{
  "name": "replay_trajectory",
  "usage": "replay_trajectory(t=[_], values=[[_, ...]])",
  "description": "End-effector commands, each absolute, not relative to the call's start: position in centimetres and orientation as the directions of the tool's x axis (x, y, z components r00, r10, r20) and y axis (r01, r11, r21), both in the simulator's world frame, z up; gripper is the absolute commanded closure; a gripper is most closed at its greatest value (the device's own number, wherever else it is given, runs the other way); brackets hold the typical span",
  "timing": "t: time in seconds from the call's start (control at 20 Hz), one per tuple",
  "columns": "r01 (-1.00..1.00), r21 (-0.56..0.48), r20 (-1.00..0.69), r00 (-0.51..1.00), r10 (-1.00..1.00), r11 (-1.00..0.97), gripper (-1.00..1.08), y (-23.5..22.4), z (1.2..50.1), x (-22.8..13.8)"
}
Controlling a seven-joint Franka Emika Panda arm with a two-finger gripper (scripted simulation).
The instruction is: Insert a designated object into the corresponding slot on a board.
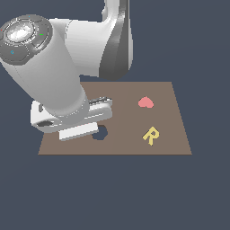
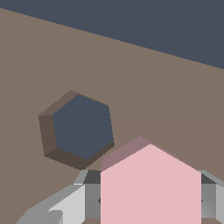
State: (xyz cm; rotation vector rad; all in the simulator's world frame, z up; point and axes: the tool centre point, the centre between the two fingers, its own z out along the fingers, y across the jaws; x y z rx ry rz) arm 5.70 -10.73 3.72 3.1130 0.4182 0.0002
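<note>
In the wrist view the light-pink hexagon piece (image 2: 151, 188) sits between the grey fingers (image 2: 89, 199) of my gripper (image 2: 151, 203), which is shut on it. The piece hangs just above the brown board (image 2: 153, 78). The dark hexagon slot (image 2: 80, 128) lies open on the board a short way off to one side of the piece, not under it. In the exterior view the white gripper (image 1: 54, 81) hides the piece. A dark cutout (image 1: 101, 133) peeks out beside the hand; its full shape is covered.
On the board (image 1: 170, 96), towards the exterior view's right, lie a redder pink heart (image 1: 145, 102) and a yellow letter R (image 1: 151, 135). The arm covers the board's left part. Dark floor surrounds the board.
</note>
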Motion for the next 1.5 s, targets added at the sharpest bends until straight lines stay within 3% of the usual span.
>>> replay_trajectory(t=[0.0,0.75,1.45], values=[[0.172,0.001,0.001,0.985,0.172,-0.985,1.08,-10.1,3.8,5.6],[-0.337,0.001,0.001,0.942,-0.337,-0.942,1.08,-6.8,4.0,6.4],[-0.566,0.001,0.001,0.825,-0.566,-0.825,1.08,-5.5,4.0,7.4]])
